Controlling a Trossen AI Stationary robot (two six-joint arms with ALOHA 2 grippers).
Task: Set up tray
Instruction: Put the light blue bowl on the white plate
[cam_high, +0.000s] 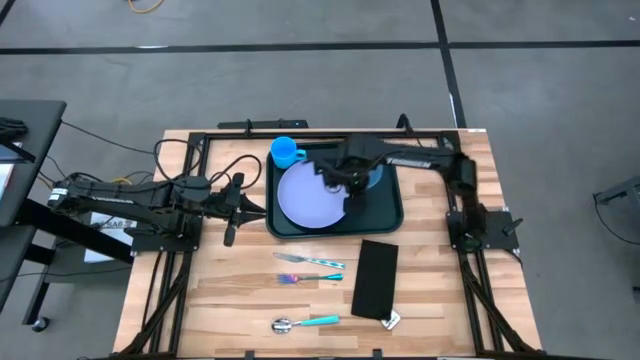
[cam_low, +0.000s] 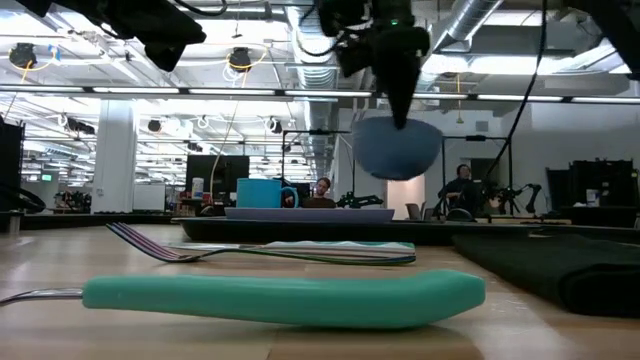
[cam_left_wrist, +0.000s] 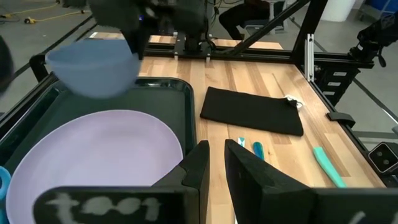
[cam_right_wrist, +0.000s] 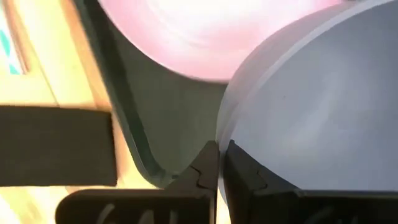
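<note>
With the right hand (cam_high: 352, 176) pinched shut on the rim of the blue bowl (cam_low: 397, 148) above the tray (cam_high: 388, 215) at the tabletop's far centre, lower it level onto the bare right part beside the plate (cam_high: 310, 195), then release.

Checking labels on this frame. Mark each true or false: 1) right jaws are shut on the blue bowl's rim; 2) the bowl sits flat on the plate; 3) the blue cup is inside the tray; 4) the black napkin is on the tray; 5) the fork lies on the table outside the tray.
1) True: the right gripper pinches the blue bowl at its rim.
2) False: it hangs in the air above the tray, clear of the plate.
3) True: the blue cup stands in a tray corner.
4) False: the black napkin lies on the table.
5) True: the fork is on the wood.
</note>
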